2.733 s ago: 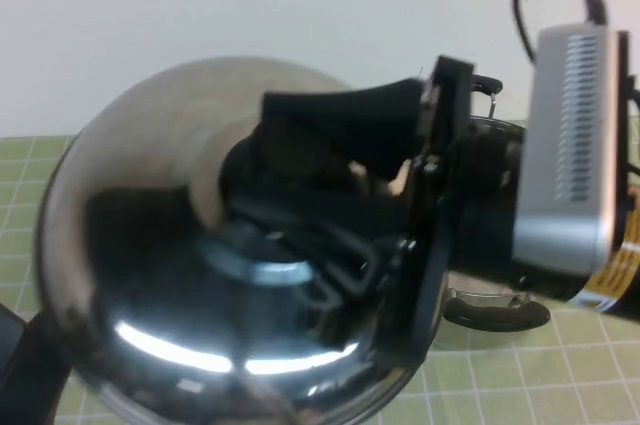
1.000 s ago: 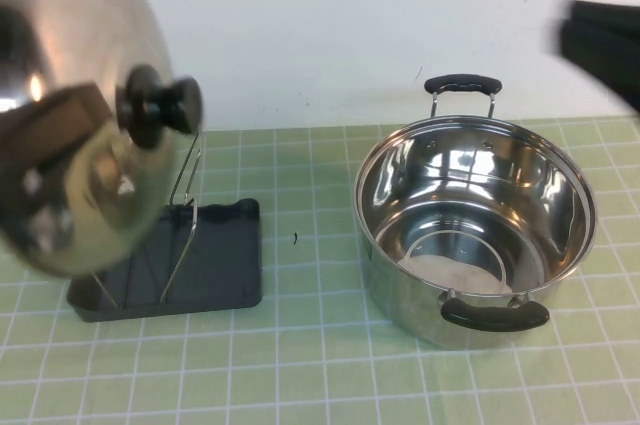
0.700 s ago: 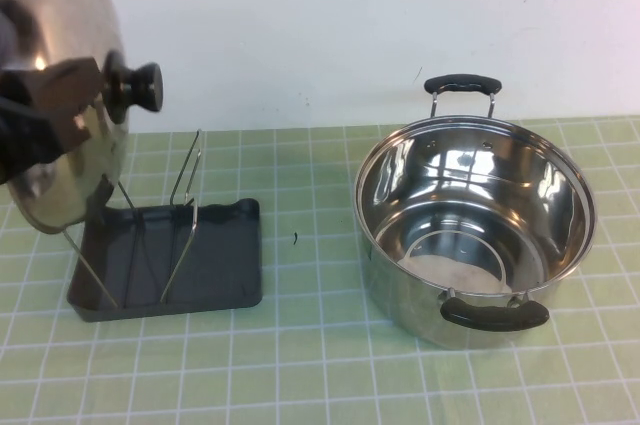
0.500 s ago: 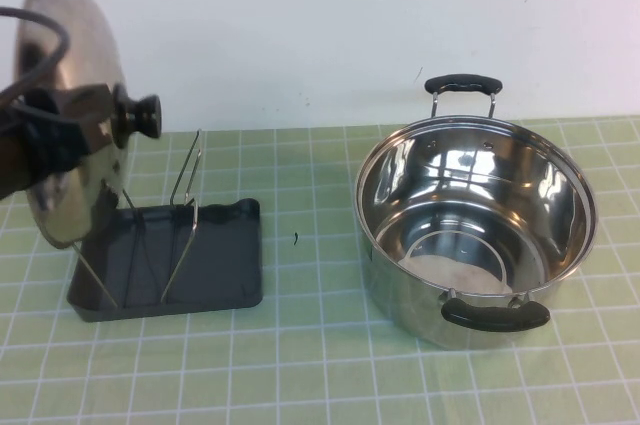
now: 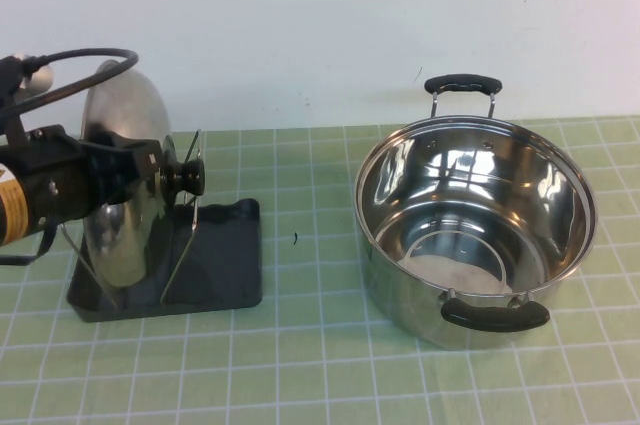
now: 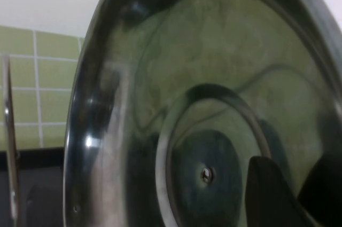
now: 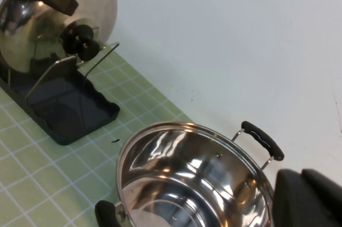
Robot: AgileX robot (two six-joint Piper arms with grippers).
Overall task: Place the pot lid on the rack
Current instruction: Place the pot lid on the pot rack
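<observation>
Pot lid point(image 5: 125, 180) upright between rack point(image 5: 215, 265) wires, left gripper point(image 5: 150, 180) fingers clamped on its rim; release remaining. Right gripper point(image 7: 310, 197) above pot point(image 5: 475, 225), fingers shut.

Pot lid point(image 5: 125, 180): round, domed, polished stainless steel with a black centre knob point(image 5: 185, 177). Standing on edge, near upright, knob facing the counter's right side, lower rim down among the rack's wires.

Rack point(image 5: 200, 265): bent silver wire loops rising in a V from a dark grey rectangular tray. Sits flat at the counter's far left, near the back edge.
</observation>
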